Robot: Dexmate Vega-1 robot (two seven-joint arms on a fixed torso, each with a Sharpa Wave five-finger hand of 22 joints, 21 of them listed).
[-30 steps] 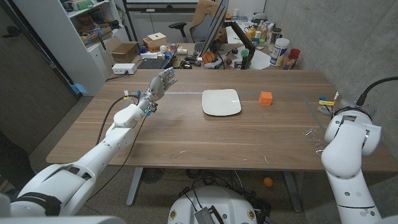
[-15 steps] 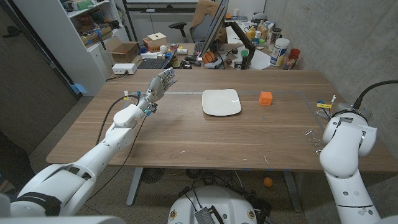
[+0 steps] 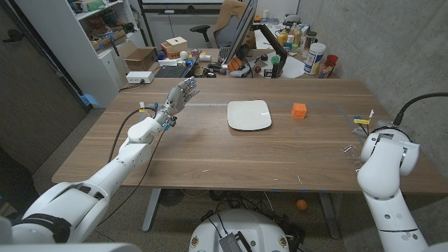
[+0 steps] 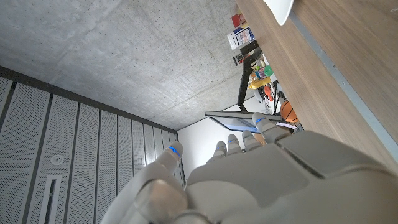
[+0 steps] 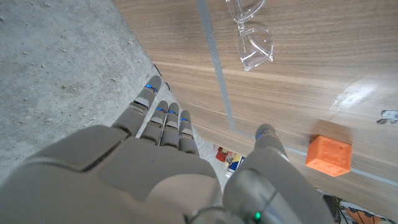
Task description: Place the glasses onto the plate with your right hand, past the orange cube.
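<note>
Since a second ago the right arm's white elbow housing has slid a little toward the table's near edge, while plate, cube and left arm have stayed put.

One pair of clear, transparent-framed glasses (image 5: 254, 36) lies on the wooden table (image 3: 210, 150) at its right side, near the right edge, partly hidden behind the right arm in the head view (image 3: 350, 152). In the right wrist view the two lenses sit one beyond the other, so the long axis runs roughly along the grey tape line (image 5: 214, 68) beside them; which way the front faces is hard to tell.

One small orange cube (image 3: 299, 110) sits right of the single white rounded-square plate (image 3: 249, 115), apart from it, both toward the far middle of the table. The glasses are well apart from both.

The right hand (image 5: 180, 162) hovers short of the glasses, fingers extended and slightly spread, holding nothing, thumb off to one side. The left hand (image 3: 180, 92) is raised over the far left part of the table on an outstretched arm, fingers straight and apart, empty.
</note>
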